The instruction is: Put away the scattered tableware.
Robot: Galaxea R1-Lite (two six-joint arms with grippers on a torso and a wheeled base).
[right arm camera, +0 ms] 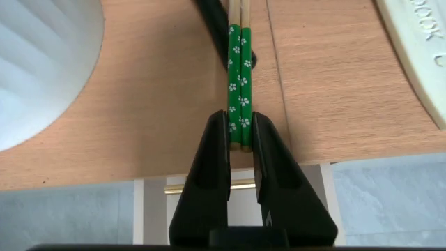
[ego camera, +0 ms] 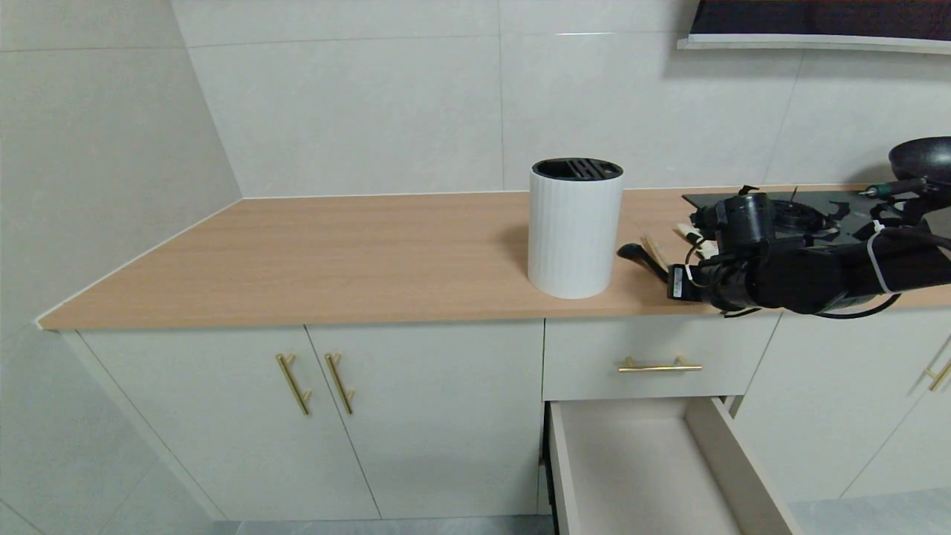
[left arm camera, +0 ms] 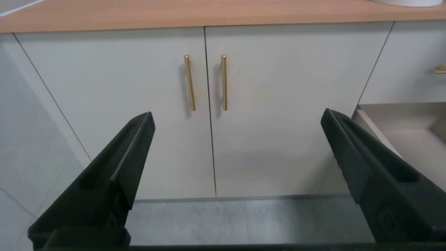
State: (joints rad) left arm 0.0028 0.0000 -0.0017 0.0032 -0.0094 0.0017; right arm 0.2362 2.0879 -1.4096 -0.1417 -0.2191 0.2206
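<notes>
Pale tiled wall (ego camera: 356,104); wood countertop (ego camera: 334,253); white cabinet doors (ego camera: 260,431), brass handles (ego camera: 293,383); lower drawer (ego camera: 631,475) open; grey floor (ego camera: 386,526).

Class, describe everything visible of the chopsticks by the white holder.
The chopsticks are a pair side by side: pale, wood-like shafts with green ends dotted with white flowers. The right gripper is shut on the green ends. They stretch over the counter near its front edge, beside the holder, crossing a black utensil. Whether they rest on it is unclear.

Matt wood-grain countertop (ego camera: 334,253), ribbed white holder (ego camera: 576,238), glossy green-ended wooden chopsticks (right arm camera: 240,77), gold metal drawer handle (ego camera: 660,365)
</notes>
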